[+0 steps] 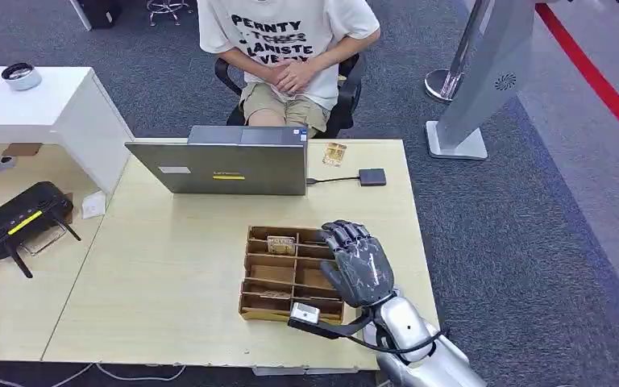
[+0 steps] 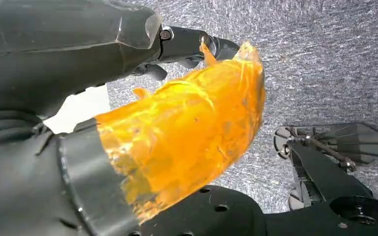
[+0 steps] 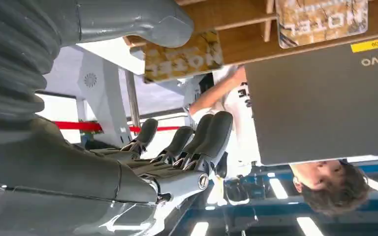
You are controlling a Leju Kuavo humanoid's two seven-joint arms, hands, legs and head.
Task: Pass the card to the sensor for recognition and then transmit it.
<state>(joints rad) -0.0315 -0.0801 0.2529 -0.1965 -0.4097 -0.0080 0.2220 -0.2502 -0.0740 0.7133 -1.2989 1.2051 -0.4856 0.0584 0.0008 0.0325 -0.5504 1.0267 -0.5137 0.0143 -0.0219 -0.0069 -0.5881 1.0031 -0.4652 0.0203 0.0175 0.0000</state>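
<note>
A brown divided cardboard box (image 1: 267, 300) sits on the pale wooden table (image 1: 169, 274). One patterned card (image 1: 281, 244) (image 3: 322, 19) lies in a far compartment. My right hand (image 1: 359, 262) (image 3: 142, 147) hovers over the box's right side, its fingers (image 3: 187, 142) spread and holding nothing. Its thumb (image 3: 142, 22) is close beside a second card (image 3: 183, 56); I cannot tell whether they touch. A third card (image 1: 334, 153) lies by the laptop. The small black sensor (image 1: 373, 176) is cabled to the laptop. My left hand (image 2: 142, 98), thumb wrapped in orange tape, hangs over the carpet and holds nothing.
A grey laptop (image 1: 234, 161) (image 3: 325, 98) stands open beyond the box, with a person seated in a chair (image 1: 290, 72) behind it. To the left are a black remote controller and a white cabinet (image 1: 48, 105). A grey stand (image 1: 483, 81) rises at the right.
</note>
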